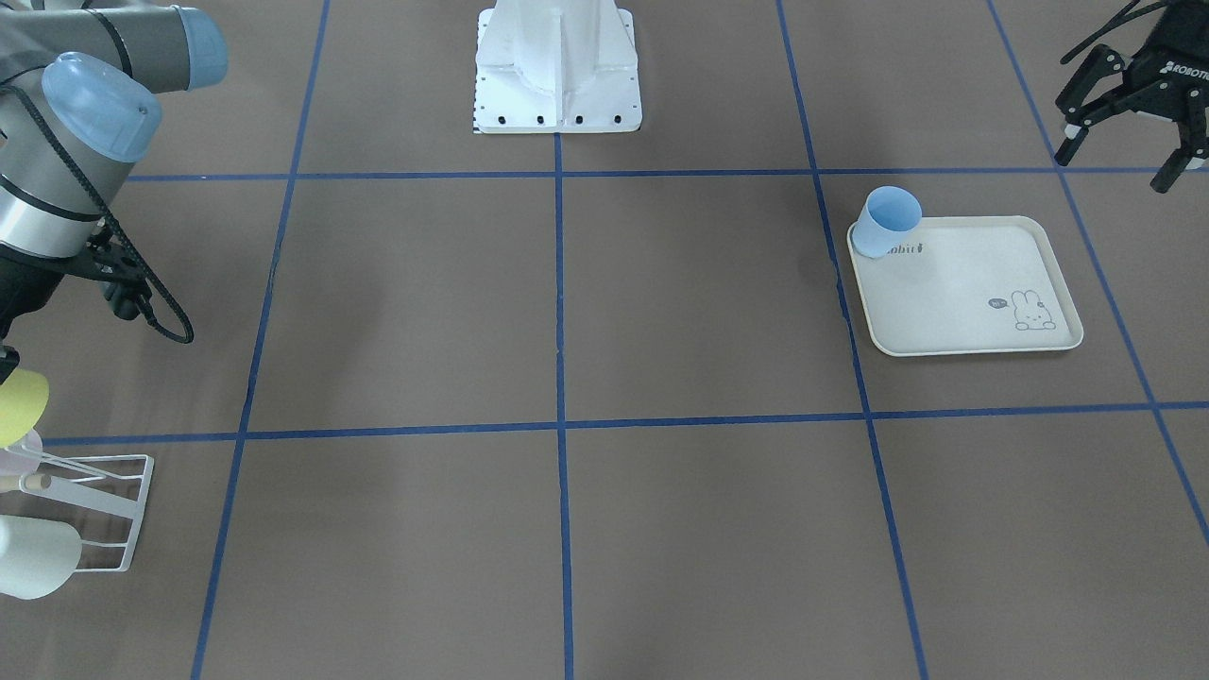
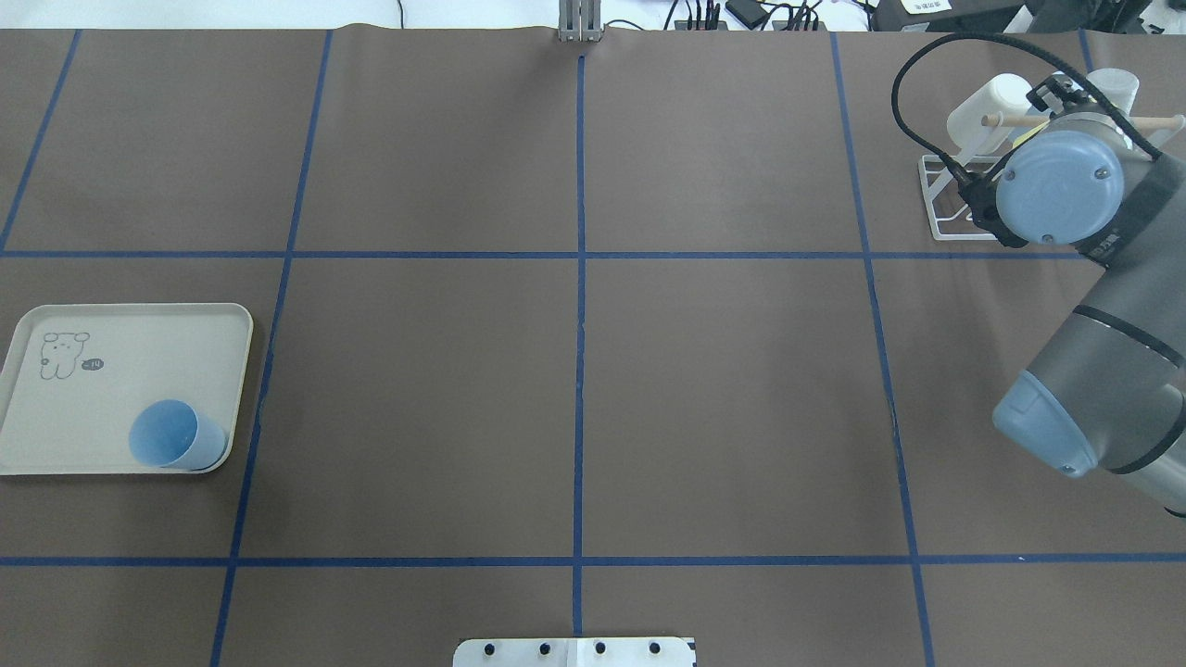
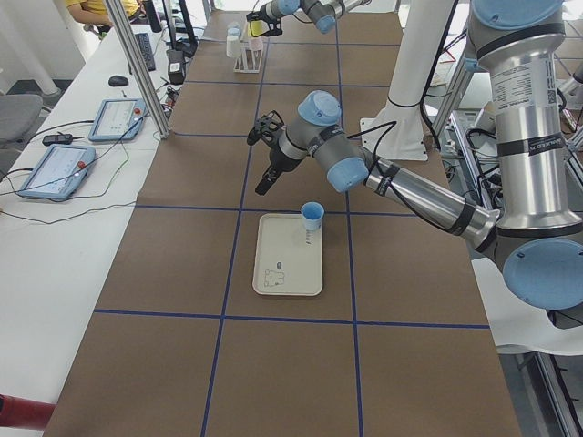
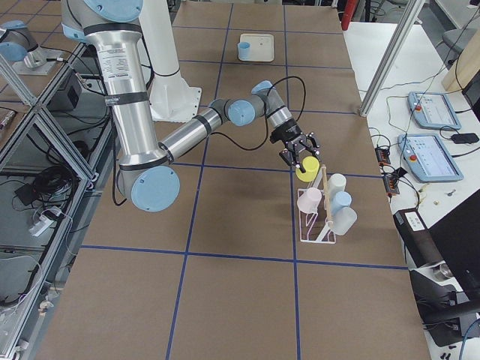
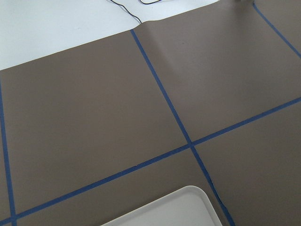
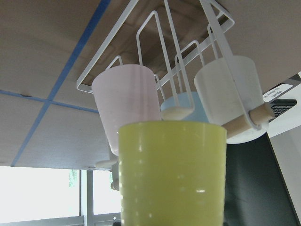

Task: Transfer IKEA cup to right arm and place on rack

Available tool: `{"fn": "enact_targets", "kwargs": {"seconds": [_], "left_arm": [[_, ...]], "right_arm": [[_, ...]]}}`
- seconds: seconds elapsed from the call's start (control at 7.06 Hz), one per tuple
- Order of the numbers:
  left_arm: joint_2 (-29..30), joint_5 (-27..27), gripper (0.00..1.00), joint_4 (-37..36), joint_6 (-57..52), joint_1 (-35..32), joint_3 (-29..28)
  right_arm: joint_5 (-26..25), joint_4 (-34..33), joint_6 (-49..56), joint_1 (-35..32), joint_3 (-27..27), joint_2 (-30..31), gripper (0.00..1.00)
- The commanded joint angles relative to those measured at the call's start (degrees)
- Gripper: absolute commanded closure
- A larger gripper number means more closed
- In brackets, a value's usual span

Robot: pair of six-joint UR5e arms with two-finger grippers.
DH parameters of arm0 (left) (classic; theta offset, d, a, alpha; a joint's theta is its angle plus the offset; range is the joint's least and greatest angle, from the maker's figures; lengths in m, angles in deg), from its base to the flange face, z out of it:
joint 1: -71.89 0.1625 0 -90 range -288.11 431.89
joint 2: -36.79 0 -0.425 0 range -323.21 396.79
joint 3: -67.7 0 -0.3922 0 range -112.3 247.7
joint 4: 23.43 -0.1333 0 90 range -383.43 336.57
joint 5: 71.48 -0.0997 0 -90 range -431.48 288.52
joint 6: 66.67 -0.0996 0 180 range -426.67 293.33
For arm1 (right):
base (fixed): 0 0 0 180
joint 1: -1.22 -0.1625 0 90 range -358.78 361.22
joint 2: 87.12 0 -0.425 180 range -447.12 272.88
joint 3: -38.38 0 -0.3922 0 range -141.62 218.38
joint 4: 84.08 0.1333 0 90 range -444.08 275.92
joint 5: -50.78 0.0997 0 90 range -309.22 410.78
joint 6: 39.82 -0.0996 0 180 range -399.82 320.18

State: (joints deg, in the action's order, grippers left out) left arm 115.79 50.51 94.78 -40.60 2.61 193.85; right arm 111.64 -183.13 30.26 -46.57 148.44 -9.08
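A light-blue IKEA cup [image 1: 886, 222] [image 2: 176, 435] [image 3: 311, 217] stands upright in a corner of the cream rabbit-print tray [image 1: 982, 283] [image 2: 139, 352]. My left gripper [image 1: 1124, 156] [image 3: 256, 165] hangs open and empty above the table beside the tray, apart from the cup. The right arm [image 2: 1056, 185] reaches over the white wire rack [image 1: 113, 510] [image 4: 311, 225] [image 6: 141, 28]. My right gripper [image 4: 300, 154] is right at a yellow cup [image 4: 307, 169] [image 6: 171, 174] [image 1: 19, 406] at the rack's near end. It grips that cup.
A pink cup [image 6: 127, 103] and a white cup [image 6: 230, 94] hang on the rack, with a pale-blue one behind them. The robot's white base [image 1: 557, 66] stands at the table's middle edge. Tablets [image 4: 431, 112] lie on a side table.
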Motion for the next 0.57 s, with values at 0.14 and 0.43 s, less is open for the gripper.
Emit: {"fn": "enact_targets", "kwargs": {"seconds": [0.14, 0.43], "left_arm": [[0.0, 0.0, 0.0, 0.0, 0.0, 0.0, 0.0], [0.0, 0.0, 0.0, 0.0, 0.0, 0.0, 0.0]], "right_arm": [[-0.1, 0.0, -0.1, 0.2, -0.7, -0.1, 0.88], [-0.1, 0.1, -0.2, 0.2, -1.7, -0.2, 0.87]]}}
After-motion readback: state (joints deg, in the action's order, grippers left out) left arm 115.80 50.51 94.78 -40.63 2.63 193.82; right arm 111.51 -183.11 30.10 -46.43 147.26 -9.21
